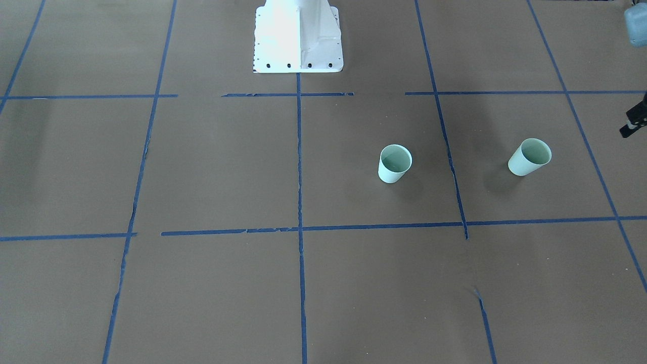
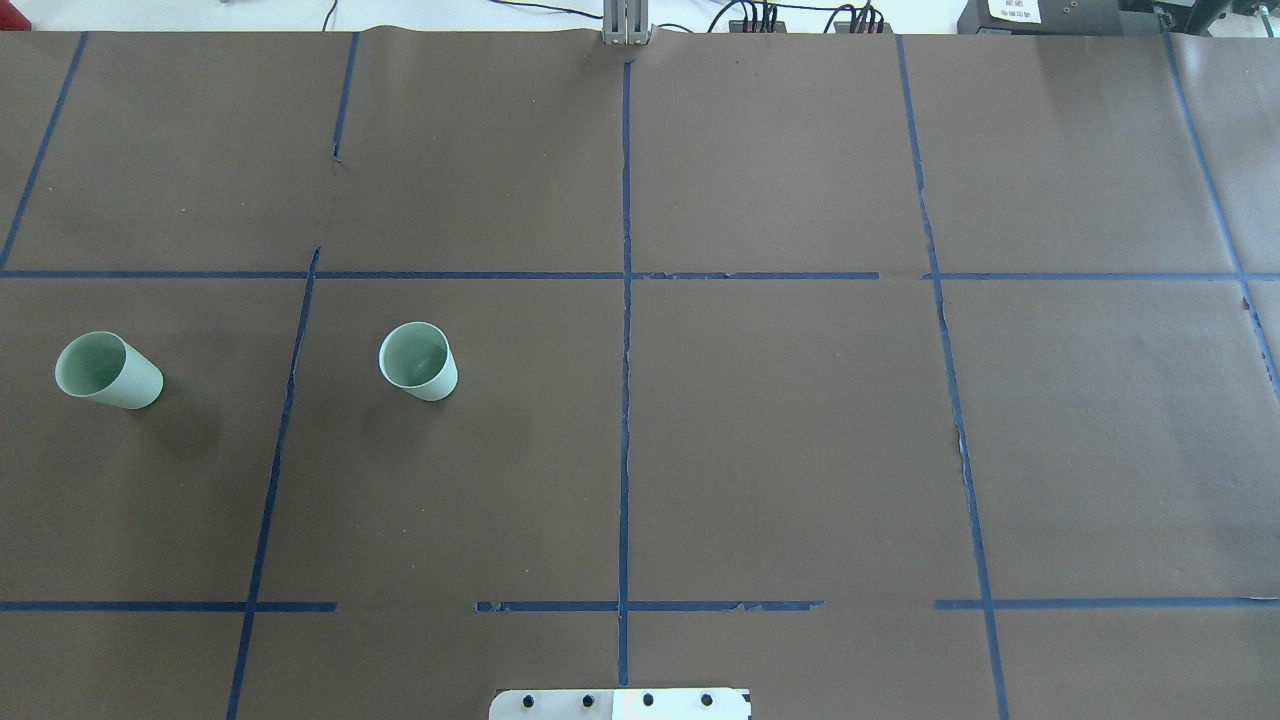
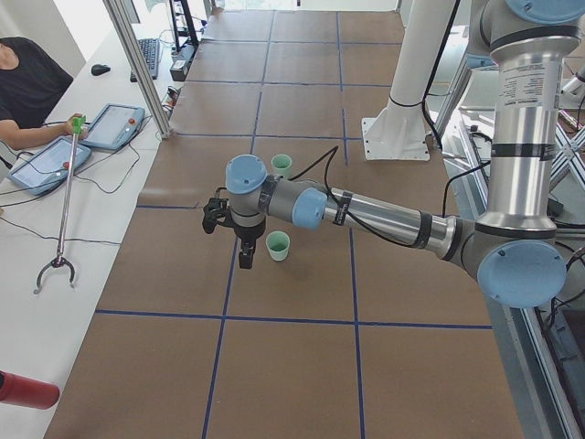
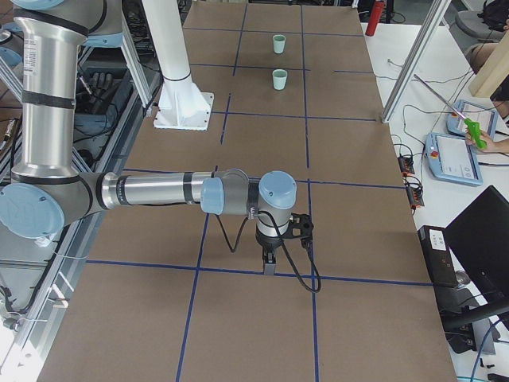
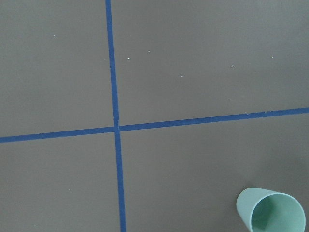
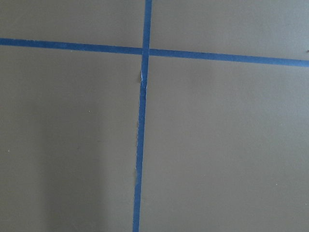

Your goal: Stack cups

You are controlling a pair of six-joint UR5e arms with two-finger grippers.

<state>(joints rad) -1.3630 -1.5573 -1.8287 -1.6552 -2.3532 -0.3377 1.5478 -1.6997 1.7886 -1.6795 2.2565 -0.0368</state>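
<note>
You will find both pale mint-green tapered cups (image 2: 418,360) upright on the brown paper counter (image 2: 780,450), left half, well apart, mouths up for nesting. Left tool (image 3: 244,256) hangs near the outer one; right tool (image 4: 270,265) is well away. I cannot tell either tool's opening.

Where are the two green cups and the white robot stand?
Middle cup (image 2: 418,360): overhead view, inside its mouth.
Left-edge cup (image 2: 108,371): overhead view, inside its mouth.
White stand (image 1: 298,38): front-facing view, its middle.
</note>
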